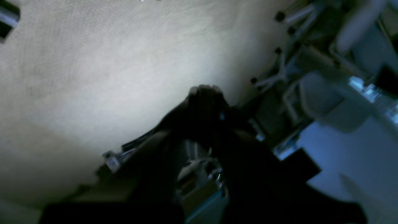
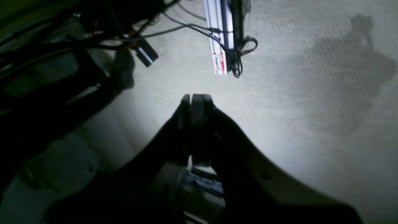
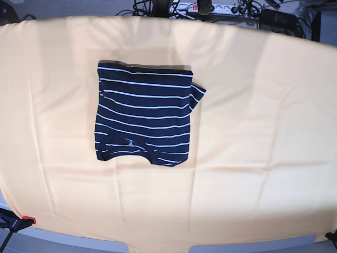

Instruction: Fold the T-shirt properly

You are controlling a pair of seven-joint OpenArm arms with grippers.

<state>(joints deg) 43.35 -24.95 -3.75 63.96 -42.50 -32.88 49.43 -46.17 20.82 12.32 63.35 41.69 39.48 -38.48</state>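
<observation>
Left wrist view: my left gripper (image 1: 203,93) appears as a dark, blurred shape with its jaws together and nothing between them, above the pale cloth (image 1: 93,77). I see no shirt here. The right side of the view is out-of-focus clutter beyond the table edge, which I cannot identify.

Right wrist view: my right gripper (image 2: 196,102) has its jaws pressed together, empty, above the same cloth. A power strip (image 2: 220,37) with cables lies past the table's far edge. The shirt is out of view.

Base view: the shirt (image 3: 145,113) lies folded into a rough rectangle, left of centre and nearer the table's far edge. One sleeve (image 3: 197,94) pokes out at its right edge. I judge it light, limp and non-slippery, best pinched at the corners or along an edge. Neither arm shows, and the inner layers are hidden.
</observation>
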